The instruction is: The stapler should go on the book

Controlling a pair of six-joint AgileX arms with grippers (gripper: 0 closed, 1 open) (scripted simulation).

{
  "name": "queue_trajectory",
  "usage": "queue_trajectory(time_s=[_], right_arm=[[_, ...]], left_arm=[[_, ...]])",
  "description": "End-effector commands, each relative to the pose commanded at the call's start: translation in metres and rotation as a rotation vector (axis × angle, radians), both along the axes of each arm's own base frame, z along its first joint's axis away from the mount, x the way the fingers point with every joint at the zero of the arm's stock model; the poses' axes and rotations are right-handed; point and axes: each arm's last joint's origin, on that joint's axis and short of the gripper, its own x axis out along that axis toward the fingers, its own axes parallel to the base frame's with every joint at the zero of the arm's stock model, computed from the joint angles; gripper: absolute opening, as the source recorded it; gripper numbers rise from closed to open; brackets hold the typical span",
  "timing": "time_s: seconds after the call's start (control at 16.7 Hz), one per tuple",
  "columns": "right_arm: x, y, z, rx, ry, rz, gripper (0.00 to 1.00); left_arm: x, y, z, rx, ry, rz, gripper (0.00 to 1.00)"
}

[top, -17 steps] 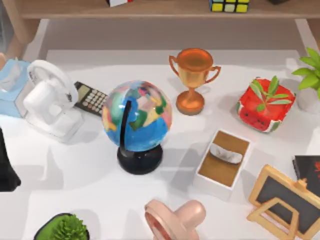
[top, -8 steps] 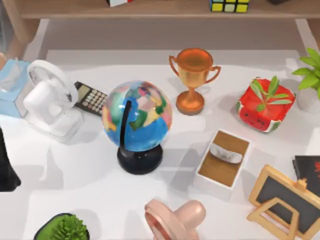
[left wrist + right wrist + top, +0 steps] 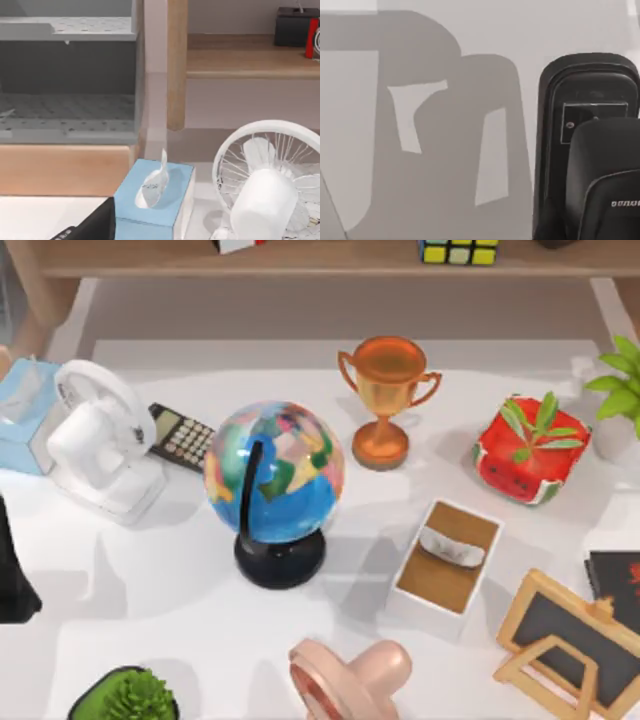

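Observation:
A small pale grey stapler [image 3: 452,546] lies inside an open white box with a brown floor [image 3: 440,590], right of the table's middle. The book [image 3: 618,583], black with red markings, lies flat at the right edge, partly cut off by the frame and partly behind the chalkboard easel. My left arm [image 3: 14,575] is a dark shape parked at the left edge, far from both. A dark piece of it [image 3: 92,226] sits beside the tissue box in the left wrist view. The right wrist view holds a black arm part [image 3: 592,150] over bare table.
A globe [image 3: 275,480] stands mid-table, with a bronze trophy [image 3: 387,395] behind the box and a watermelon planter [image 3: 528,450] to its right. The wood-framed easel [image 3: 565,640] crowds the book. A pink fan [image 3: 350,680], white fan [image 3: 100,445], calculator [image 3: 180,437] and tissue box [image 3: 22,410] stand around.

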Motion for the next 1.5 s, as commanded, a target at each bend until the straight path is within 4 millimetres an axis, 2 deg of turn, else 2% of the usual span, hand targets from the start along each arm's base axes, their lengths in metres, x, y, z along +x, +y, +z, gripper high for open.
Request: queue_trajectory(time_s=[0.18,0.42,0.54,0.66,0.84,1.08,1.5], right_arm=[[-0.012,0.016,0.038,-0.033,-0.097,0.033,0.00],[-0.037,0.054,0.085,-0.068,-0.220,0.102,0.00],[-0.053,0.075,0.099,-0.073,-0.256,0.139,0.00],[-0.071,0.095,0.105,-0.071,-0.271,0.176,0.00],[-0.100,0.122,0.100,-0.058,-0.255,0.227,0.00],[-0.138,0.148,0.072,-0.032,-0.170,0.280,0.00],[-0.195,0.162,0.010,0.004,0.046,0.303,0.00]], left_arm=[[0.000,0.000,0.000,0.000,0.000,0.000,1.00],[0.000,0.000,0.000,0.000,0.000,0.000,1.00],[0.000,0.000,0.000,0.000,0.000,0.000,1.00],[0.000,0.000,0.000,0.000,0.000,0.000,1.00],[0.000,0.000,0.000,0.000,0.000,0.000,1.00],[0.000,0.000,0.000,0.000,0.000,0.000,1.00],[0.000,0.000,0.000,0.000,0.000,0.000,1.00]])
